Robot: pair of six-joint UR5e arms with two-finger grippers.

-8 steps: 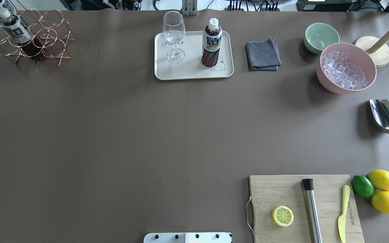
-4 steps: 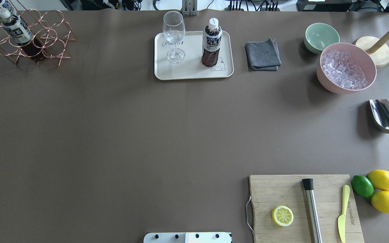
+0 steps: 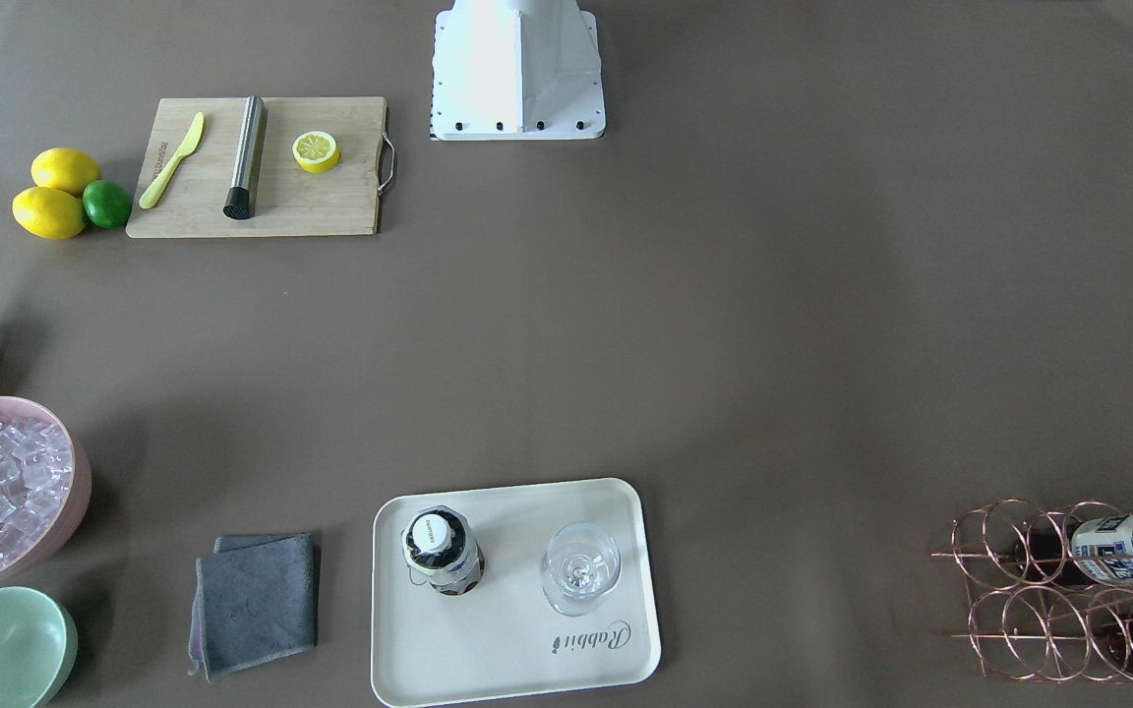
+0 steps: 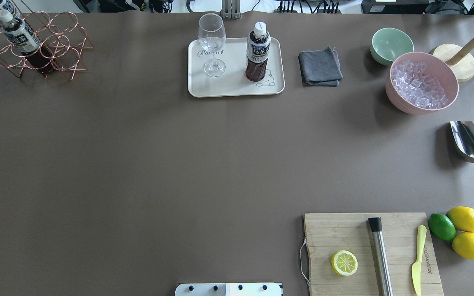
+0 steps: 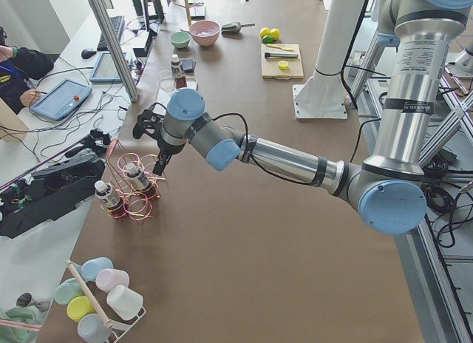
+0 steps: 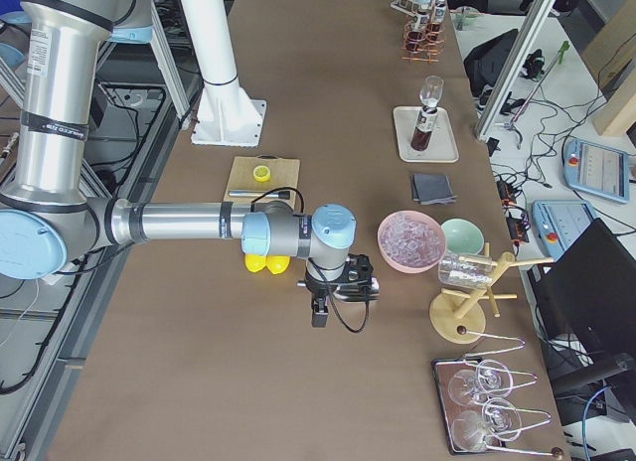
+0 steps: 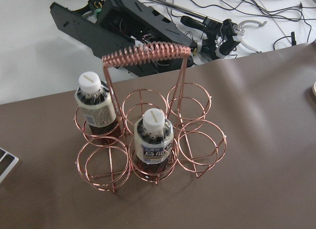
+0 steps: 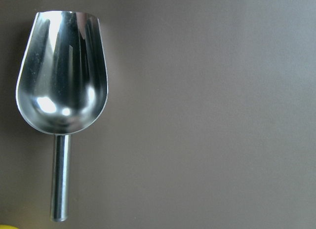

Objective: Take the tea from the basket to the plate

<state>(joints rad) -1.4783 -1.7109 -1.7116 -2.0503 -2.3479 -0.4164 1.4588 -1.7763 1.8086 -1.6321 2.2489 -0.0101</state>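
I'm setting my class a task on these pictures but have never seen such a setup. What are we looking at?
This is a robot with two jointed arms at a brown table. Two pictures look down on the table, one from behind the robot, one from across it. Two look along it from its ends, showing the left arm and the right arm. Two come from cameras on the wrists. The left one sees a copper wire basket with two bottles of tea; the right one sees a metal scoop. A third bottle stands on a cream tray beside a wine glass. All three bottles are set down, so no tea is being carried.
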